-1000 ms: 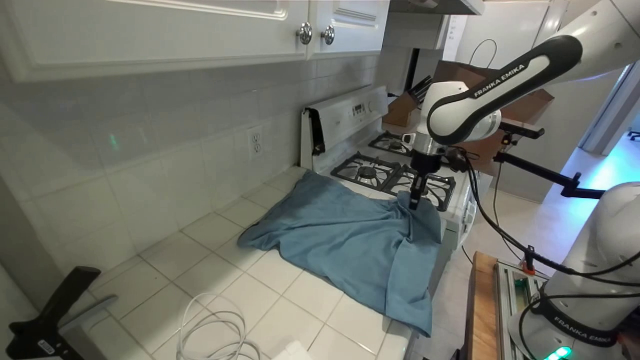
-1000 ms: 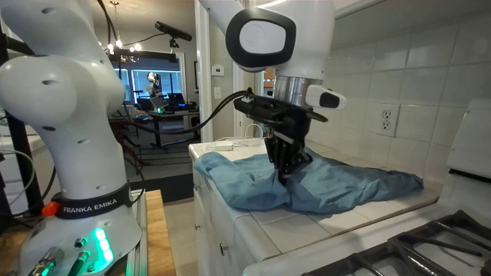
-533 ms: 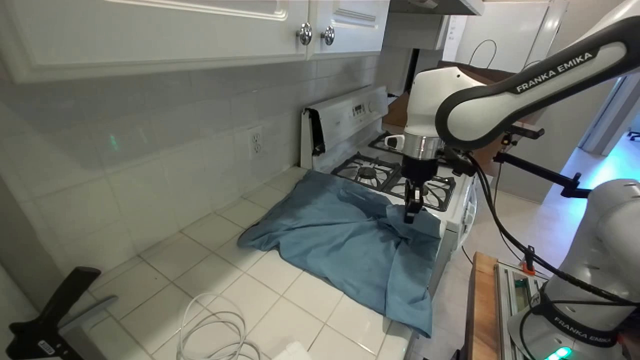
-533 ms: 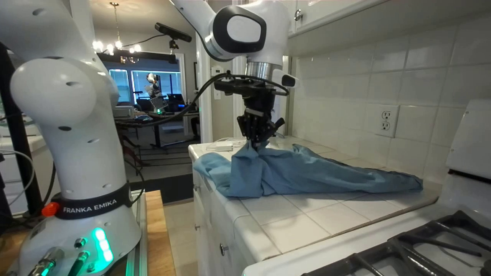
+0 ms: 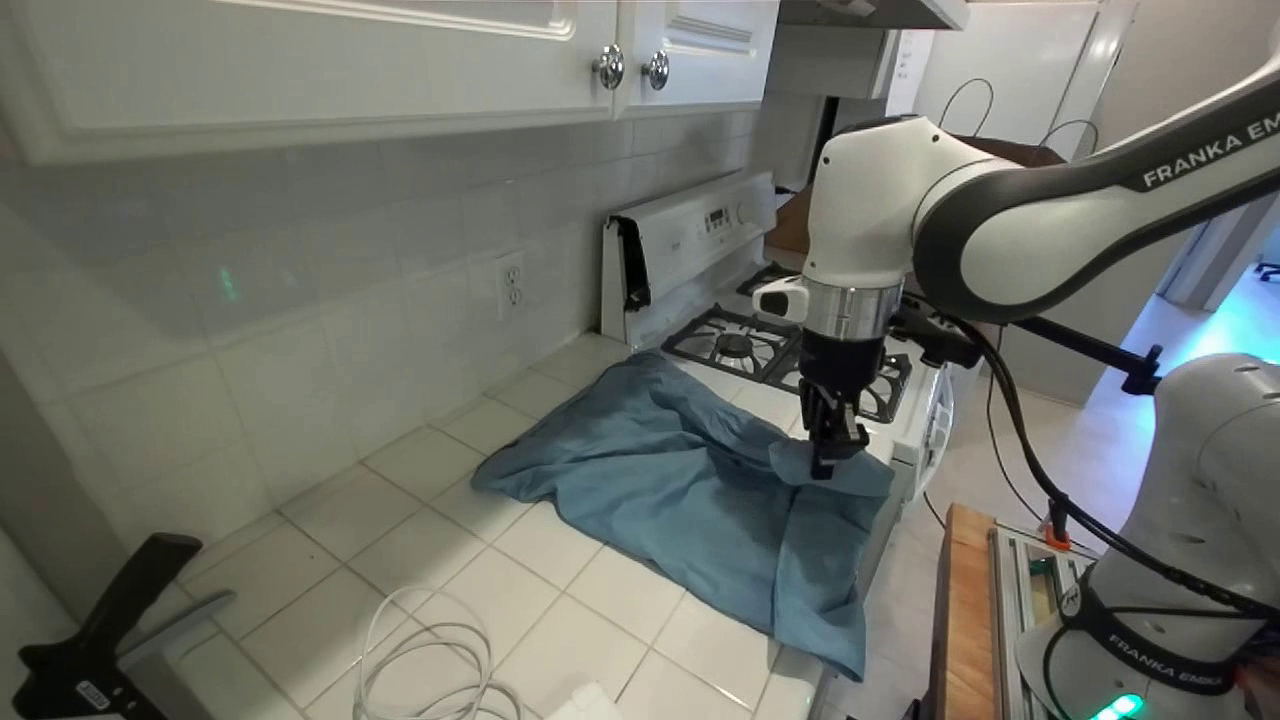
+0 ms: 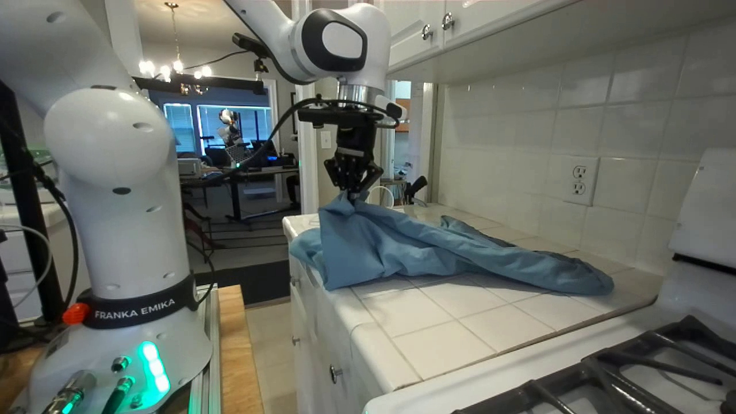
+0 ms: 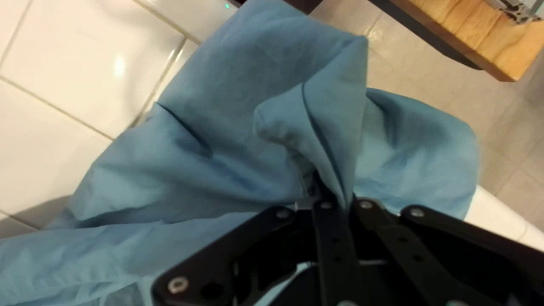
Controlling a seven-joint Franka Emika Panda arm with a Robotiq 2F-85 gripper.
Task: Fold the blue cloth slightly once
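Note:
The blue cloth [image 5: 660, 510] lies wrinkled over the tiled counter, and part of it hangs past the front edge. It also shows in an exterior view [image 6: 397, 247] and in the wrist view [image 7: 238, 85]. My gripper [image 6: 352, 196] is shut on a pinched fold of the cloth's stove-side part. It holds that fold up as a peak above the counter, near the front edge. In the wrist view the cloth rises in a bunched flap into my gripper [image 7: 346, 202]; the fingertips are largely hidden by cloth. In an exterior view my gripper [image 5: 822, 465] shows in front of the stove.
The stove's black grates [image 5: 733, 345] stand beside the cloth. A coiled white cable [image 5: 440, 650] and a black-handled tool [image 5: 105, 640] lie on the counter [image 5: 560, 590]. Cabinets [image 5: 400, 80] hang above. A wooden bench edge [image 5: 965, 600] is across from the counter front.
My gripper has risen and moved away from the stove, lifting the pinched cloth into a peak. The cloth's stove-side edge has been drawn back, and more tile shows there.

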